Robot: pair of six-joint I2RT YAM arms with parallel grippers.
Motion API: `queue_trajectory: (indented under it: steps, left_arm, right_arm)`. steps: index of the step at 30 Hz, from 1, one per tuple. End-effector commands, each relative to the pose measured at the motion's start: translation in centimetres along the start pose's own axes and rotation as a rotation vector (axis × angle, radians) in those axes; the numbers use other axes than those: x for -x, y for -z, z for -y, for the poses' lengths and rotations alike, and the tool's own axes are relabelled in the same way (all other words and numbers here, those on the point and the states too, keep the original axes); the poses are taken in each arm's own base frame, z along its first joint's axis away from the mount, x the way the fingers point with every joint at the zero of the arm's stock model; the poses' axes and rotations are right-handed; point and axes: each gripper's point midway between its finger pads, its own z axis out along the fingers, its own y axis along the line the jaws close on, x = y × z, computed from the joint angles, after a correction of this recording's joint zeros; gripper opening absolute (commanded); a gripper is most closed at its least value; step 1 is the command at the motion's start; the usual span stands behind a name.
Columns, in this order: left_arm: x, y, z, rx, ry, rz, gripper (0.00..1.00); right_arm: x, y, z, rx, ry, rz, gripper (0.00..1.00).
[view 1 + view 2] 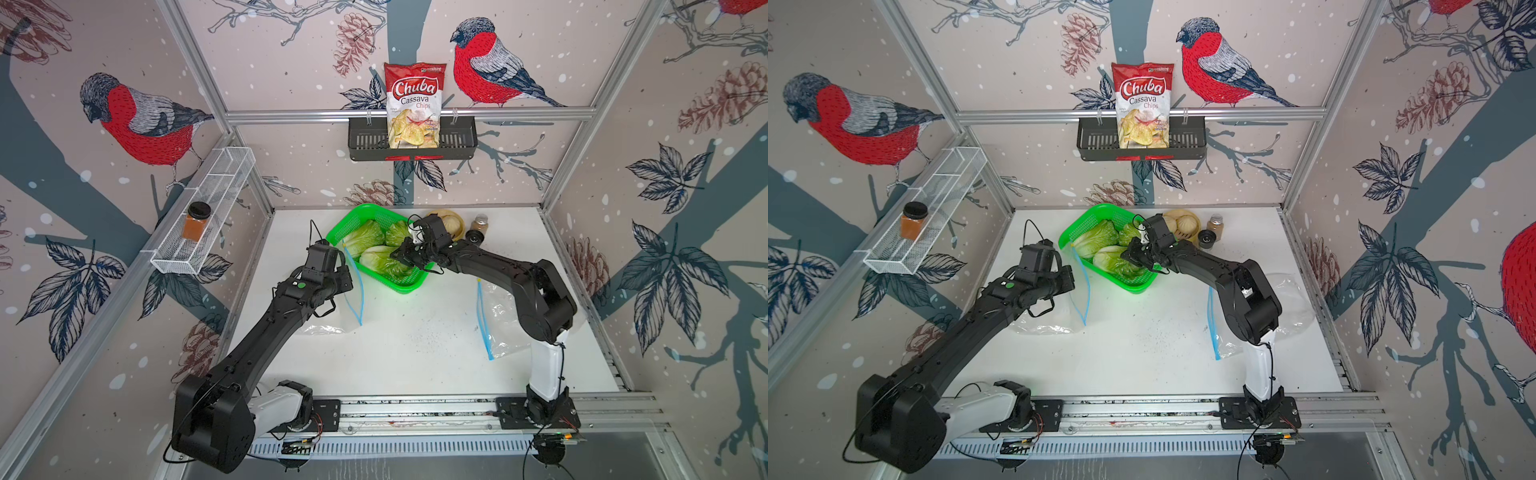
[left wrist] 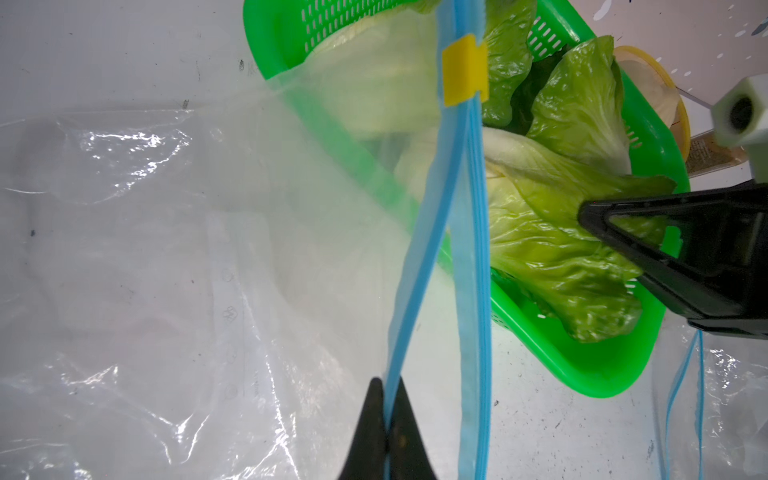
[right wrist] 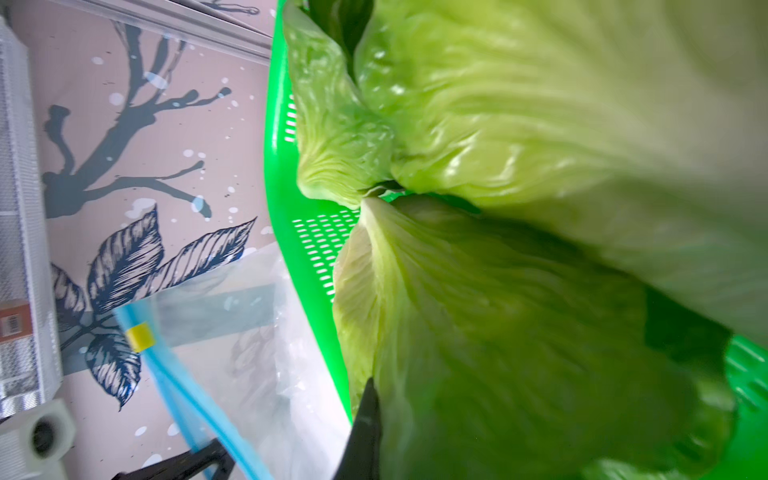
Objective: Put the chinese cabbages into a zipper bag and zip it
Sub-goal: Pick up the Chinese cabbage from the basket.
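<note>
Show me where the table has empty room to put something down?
The bare white table patch between the two clear blue-zip plastic bags, in front of the green plastic basket, is free. The back is crowded: basket, round bamboo steamer of buns, small brown spice jar.

Both top views looked down on your whole table (image 1: 415, 353). Your wrist cameras sat close, sharing the green basket (image 2: 602, 382).

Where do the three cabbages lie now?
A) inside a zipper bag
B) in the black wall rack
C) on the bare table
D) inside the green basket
D: in both top views all three cabbages lie inside the green basket.
</note>
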Motion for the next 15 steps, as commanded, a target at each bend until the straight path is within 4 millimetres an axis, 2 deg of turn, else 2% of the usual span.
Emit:
queue_trajectory:
  steps: [1,5,11,15]
  left_arm:
    - [0.3,0.0,-0.2,0.014,0.001,0.008,0.06]
    - [0.2,-0.1,-0.1,0.012,-0.002,-0.007,0.06]
    - [0.6,0.0,0.3,0.011,-0.002,-0.014,0.05]
    - [0.8,0.2,0.4,0.013,0.003,-0.025,0.05]
  right_arm:
    - [1.8,2.1,-2.6,0.079,0.065,0.073,0.02]
    - [1.6,4.2,-4.2,0.121,0.121,0.065,0.0]
    - [0.1,6.5,-6.9,0.205,0.219,0.0,0.0]
    - [0.4,8.4,-8.9,0.244,0.283,0.017,0.0]
